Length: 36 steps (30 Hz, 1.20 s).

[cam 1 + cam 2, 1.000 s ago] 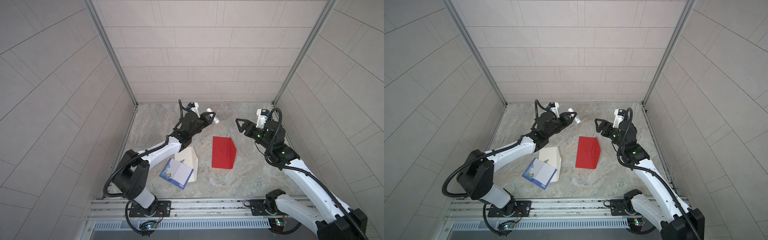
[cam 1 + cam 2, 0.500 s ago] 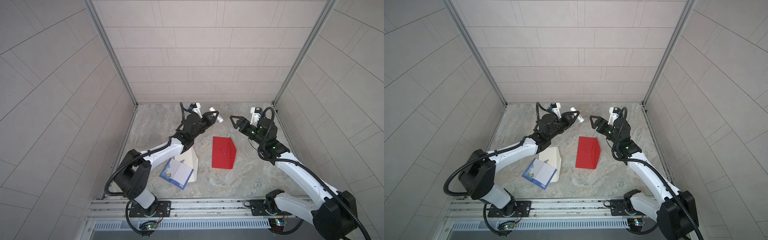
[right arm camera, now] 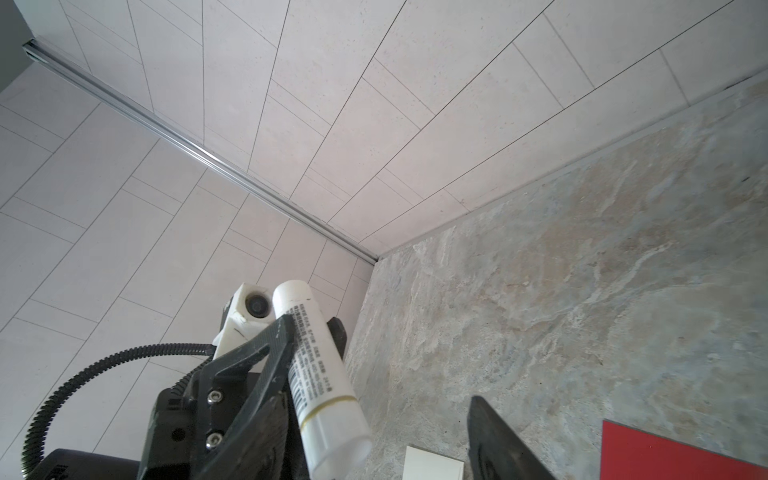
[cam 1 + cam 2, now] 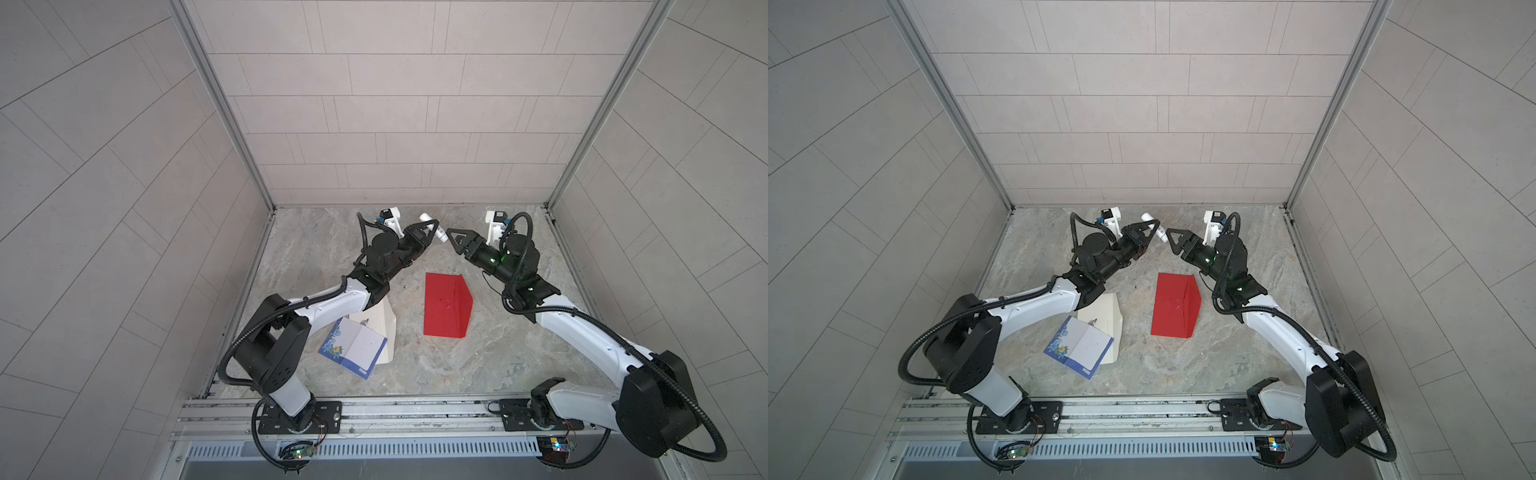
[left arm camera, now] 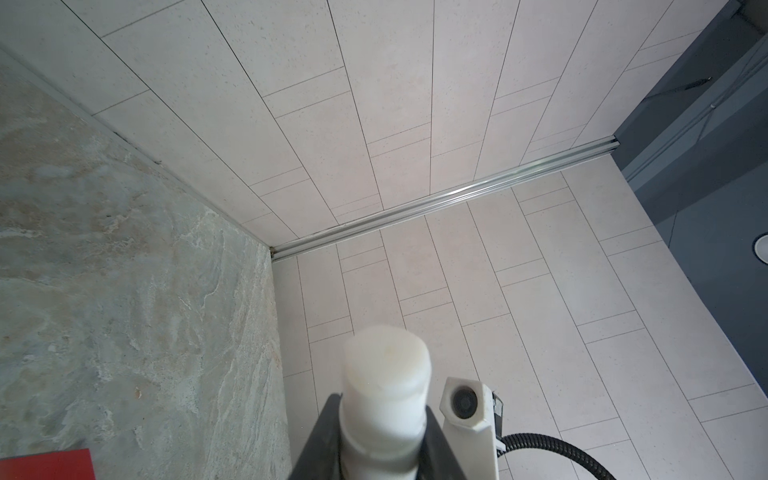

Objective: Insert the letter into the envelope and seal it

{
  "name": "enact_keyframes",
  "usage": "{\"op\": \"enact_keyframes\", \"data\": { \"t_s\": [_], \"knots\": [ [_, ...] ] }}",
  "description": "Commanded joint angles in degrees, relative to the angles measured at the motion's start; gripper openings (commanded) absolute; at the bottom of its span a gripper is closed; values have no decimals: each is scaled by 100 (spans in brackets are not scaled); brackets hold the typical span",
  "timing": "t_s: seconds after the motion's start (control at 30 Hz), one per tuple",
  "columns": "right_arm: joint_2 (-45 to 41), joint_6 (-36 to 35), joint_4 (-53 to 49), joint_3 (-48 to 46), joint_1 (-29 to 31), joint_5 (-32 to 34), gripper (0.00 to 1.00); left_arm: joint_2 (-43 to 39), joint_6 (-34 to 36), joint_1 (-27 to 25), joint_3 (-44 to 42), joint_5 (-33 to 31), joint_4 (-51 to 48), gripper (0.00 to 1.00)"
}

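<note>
My left gripper [image 4: 433,227] is raised over the back of the table and shut on a white glue stick [image 4: 426,217]. The stick shows at the bottom of the left wrist view [image 5: 384,374]. Its clear cap end [image 3: 338,440] points at my right gripper [image 4: 453,241], which stands open with the cap at the mouth of its jaws, not gripped. One right finger [image 3: 492,436] shows apart from the cap. The red envelope [image 4: 446,305] lies flat mid-table below both grippers, its flap side toward the right arm. I cannot tell which paper is the letter.
A cream paper [image 4: 384,324] lies front left, partly under the left arm. A white card with a blue flowered border [image 4: 353,347] rests on it. Tiled walls close the back and both sides. A metal rail [image 4: 374,411] runs along the front edge.
My right gripper has swung left and back until its tips meet the glue stick's cap, and its jaws have narrowed a little. The left gripper holds the stick in nearly the same place.
</note>
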Motion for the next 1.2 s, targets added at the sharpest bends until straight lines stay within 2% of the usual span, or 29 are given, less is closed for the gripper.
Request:
{"op": "enact_keyframes", "data": {
  "t_s": [0.0,0.4,1.17],
  "knots": [
    [39,100,446,166,81,-189,66,34,-152,-46,-19,2,545,0],
    [102,251,758,130,135,-178,52,117,-294,-99,-69,11,800,0],
    [92,735,1337,-97,144,-194,44,306,-426,-169,-17,-1,1286,0]
  ]
}}
